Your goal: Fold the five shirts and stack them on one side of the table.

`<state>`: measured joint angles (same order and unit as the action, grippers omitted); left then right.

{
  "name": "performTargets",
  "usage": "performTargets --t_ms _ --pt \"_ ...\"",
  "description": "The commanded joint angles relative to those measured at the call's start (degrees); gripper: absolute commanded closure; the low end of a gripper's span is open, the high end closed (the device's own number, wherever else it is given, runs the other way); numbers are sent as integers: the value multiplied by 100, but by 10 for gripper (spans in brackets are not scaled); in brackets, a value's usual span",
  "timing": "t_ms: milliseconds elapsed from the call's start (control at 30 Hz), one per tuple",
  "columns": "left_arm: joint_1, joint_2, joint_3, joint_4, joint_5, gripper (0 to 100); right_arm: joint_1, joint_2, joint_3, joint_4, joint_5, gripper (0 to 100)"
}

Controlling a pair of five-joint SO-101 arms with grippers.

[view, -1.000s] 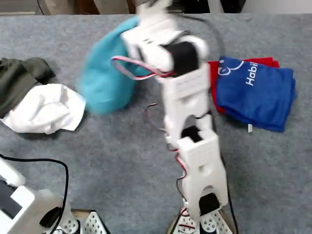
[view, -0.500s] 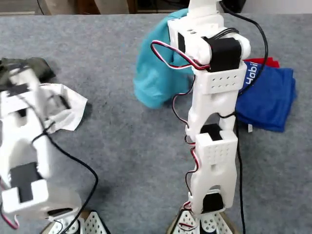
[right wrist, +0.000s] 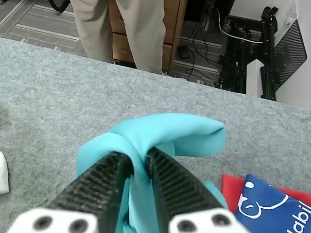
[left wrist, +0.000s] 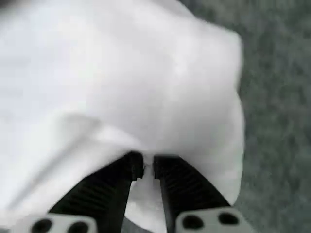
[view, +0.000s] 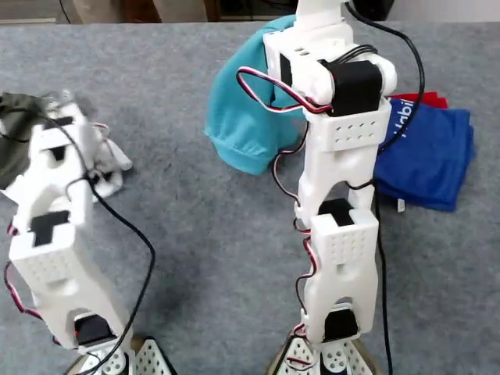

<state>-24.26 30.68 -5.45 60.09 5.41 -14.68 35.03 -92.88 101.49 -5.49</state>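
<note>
The right gripper (right wrist: 138, 162) clamps a bunched fold of the teal shirt (view: 242, 133), limp above the table's (view: 195, 258) far middle, and the left gripper (left wrist: 148, 167) nips the white shirt (left wrist: 146, 73) far left: light, floppy cloth, probably better held by a shoulder seam.

Teal shirt (view: 242, 125) hangs bunched; white shirt (left wrist: 160, 82), olive shirt (view: 12, 137) crumpled (left); blue shirt (view: 426, 160) atop red shirt (view: 426, 99).
</note>
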Motion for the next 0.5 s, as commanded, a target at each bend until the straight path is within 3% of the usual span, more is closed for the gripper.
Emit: performTargets --t_ms 0,200,367,467 --pt "-1354 646 -1591 18 70 952 -48 -66 -251 70 0 995" --pt "-2629 1481 -4158 800 88 950 -84 -48 -251 70 0 995" --pt "-2180 1763 -5793 2655 70 939 -268 -48 -251 62 44 995" --pt "-1521 1807 -6716 3938 88 849 -365 -48 -251 62 53 995"
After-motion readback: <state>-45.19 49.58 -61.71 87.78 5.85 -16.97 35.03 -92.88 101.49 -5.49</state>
